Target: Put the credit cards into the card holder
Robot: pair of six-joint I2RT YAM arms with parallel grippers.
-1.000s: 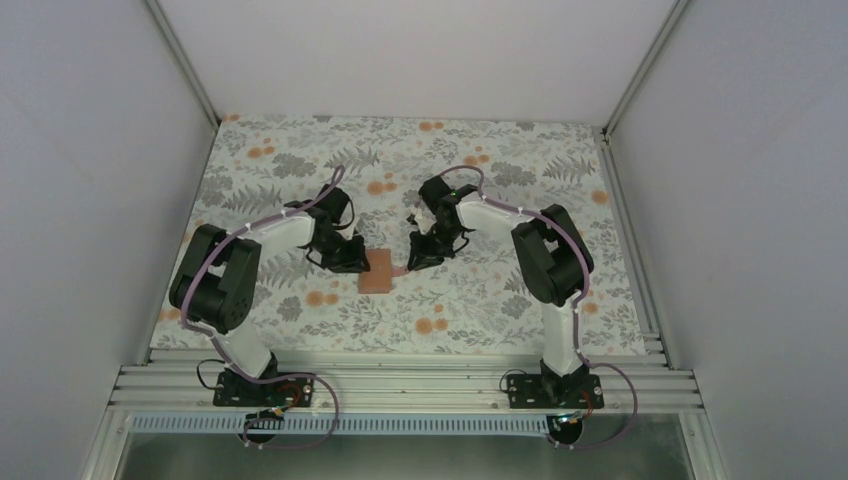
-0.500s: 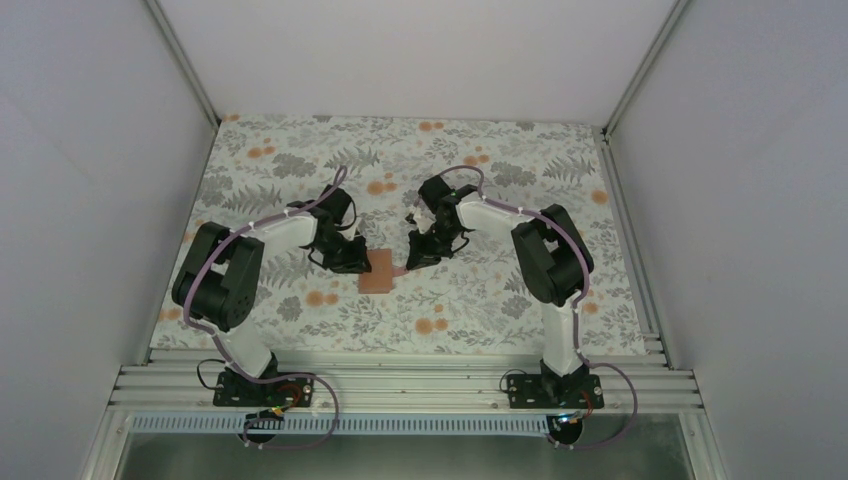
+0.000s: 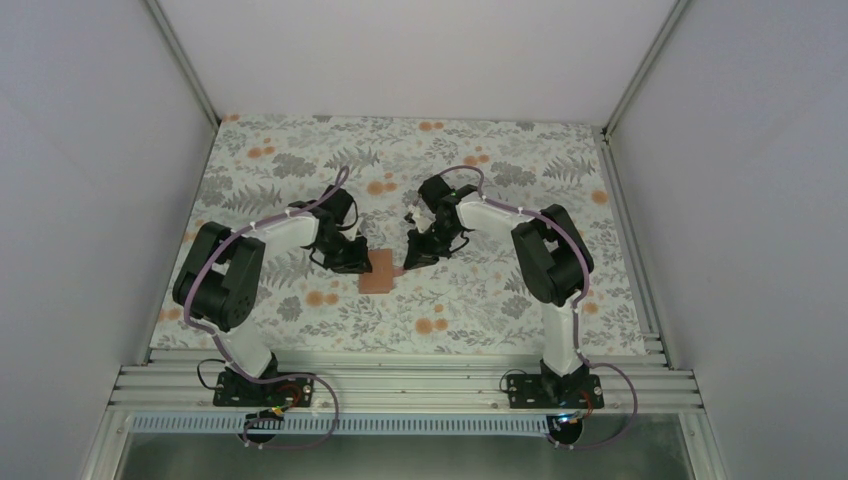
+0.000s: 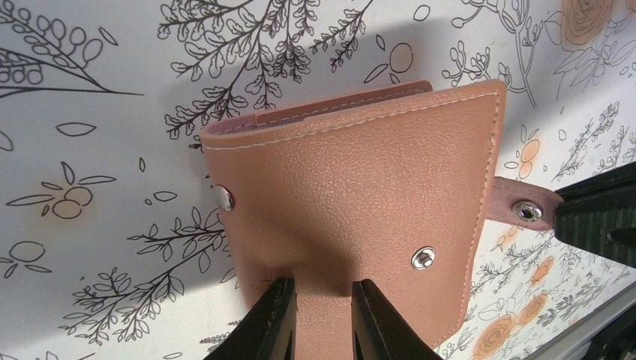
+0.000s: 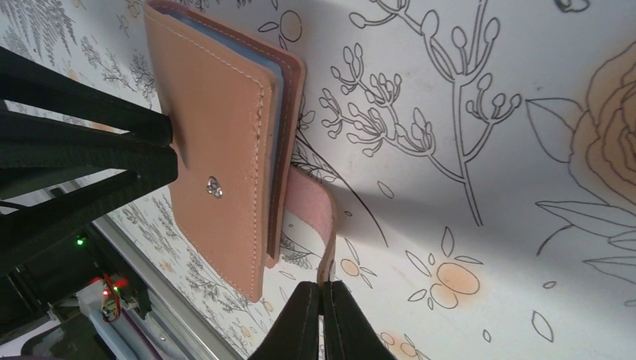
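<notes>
The tan-brown card holder (image 3: 377, 272) lies flat on the floral cloth between the two arms. In the left wrist view the holder (image 4: 352, 195) fills the middle, its snap studs showing. My left gripper (image 4: 324, 319) rests on its near face with the jaws a little apart and the leather showing between them. My right gripper (image 5: 322, 300) is shut on the holder's pink snap strap (image 5: 315, 210) and holds it lifted off the cloth. A bluish edge (image 5: 277, 75) shows between the holder's covers (image 5: 214, 135). No loose credit cards are in view.
The floral cloth (image 3: 300, 150) covers the table inside white walls. An aluminium rail (image 3: 400, 385) with the arm bases runs along the near edge. The right gripper's black fingers (image 4: 592, 217) show at the right of the left wrist view.
The left arm has shifted very slightly. The holder and the right gripper stay where they were.
</notes>
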